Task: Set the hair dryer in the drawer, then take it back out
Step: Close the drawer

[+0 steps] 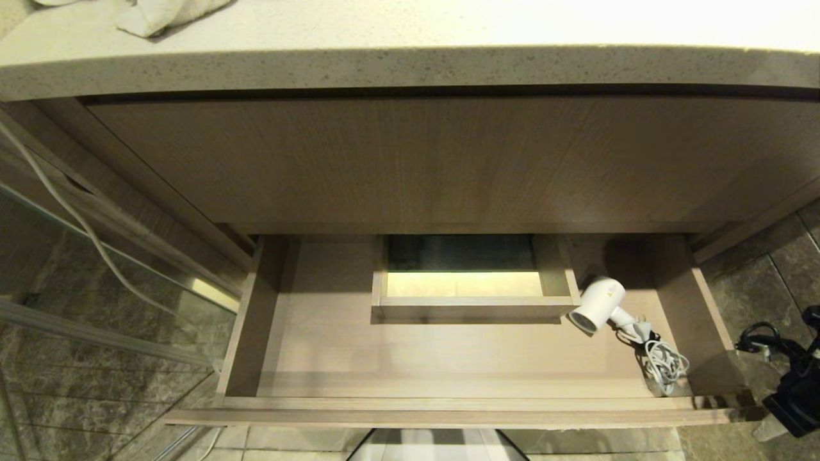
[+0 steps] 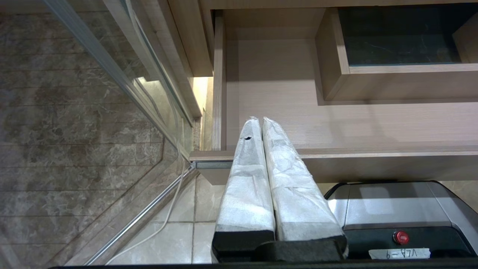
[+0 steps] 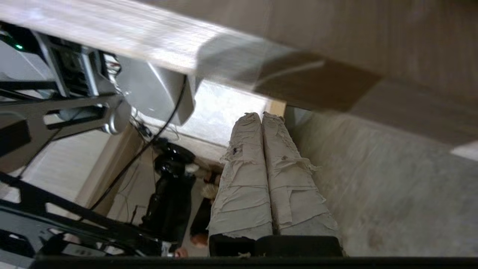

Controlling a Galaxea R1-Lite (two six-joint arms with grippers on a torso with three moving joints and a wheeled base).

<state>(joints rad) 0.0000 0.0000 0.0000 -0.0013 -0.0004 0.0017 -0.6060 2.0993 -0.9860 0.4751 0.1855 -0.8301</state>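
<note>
The drawer (image 1: 256,320) stands pulled out below the counter (image 1: 410,70), and the hair dryer (image 1: 599,302) lies inside it, just to the right of the boxed cut-out (image 1: 471,304) in the drawer's middle. Its barrel points toward the drawer's front, the handle runs off to the right, and the cord (image 1: 663,365) is bunched in the front right corner.

The right gripper (image 3: 261,116) is outside the drawer, past its right end, with its padded jaws pressed together and holding nothing. The left gripper (image 2: 259,120) hangs by the drawer's front left corner, jaws likewise together and empty.

The dryer looks small and light, a hard, smooth plastic shell that could slip under a loose pinch. The barrel seems too wide and round for a sure hold; the narrower handle, close to where it meets the barrel, is probably the better place to grasp. The cord is limp and will trail behind, so it may snag on the drawer's side or front edge when lifted.
</note>
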